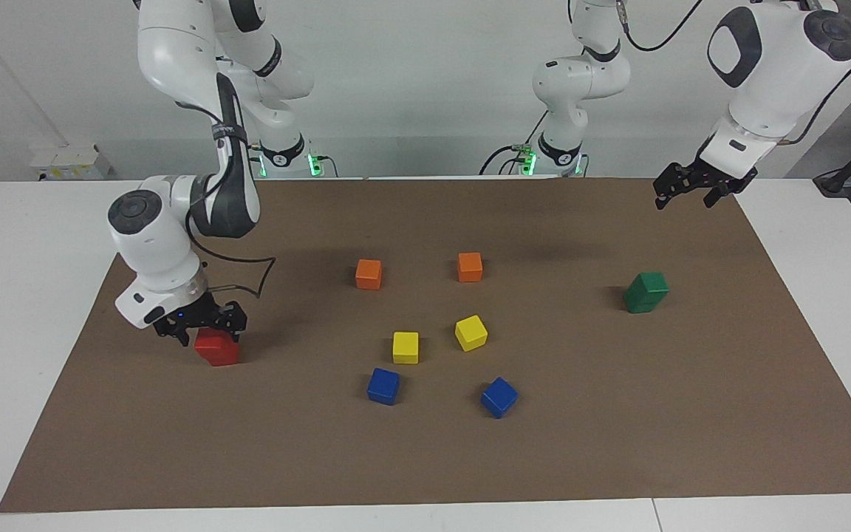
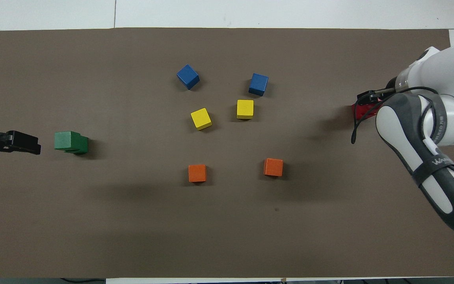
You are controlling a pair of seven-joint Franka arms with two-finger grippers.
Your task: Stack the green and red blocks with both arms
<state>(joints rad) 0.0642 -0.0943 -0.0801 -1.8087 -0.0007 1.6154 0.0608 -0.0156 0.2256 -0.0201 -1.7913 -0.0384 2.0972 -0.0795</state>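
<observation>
- Facing view shows two small matte dark green cubes stacked one on the other, the upper one slightly turned against the lower, on the brown mat toward the left arm's end of the table.
- Small matte bright red cubes stand as a stack toward the right arm's end; whether one or two red cubes make it up cannot be told for sure, as the gripper hides its top.
- Left gripper, black and two-fingered, hangs in the air over the mat's edge near the green stack, fingers spread apart and holding nothing.
- Right gripper hangs above the red stack, fingers parted and clear of its top, not clamped on it.
- Two orange cubes, two yellow cubes and two blue cubes lie singly in the mat's middle; no containers hold anything.
</observation>
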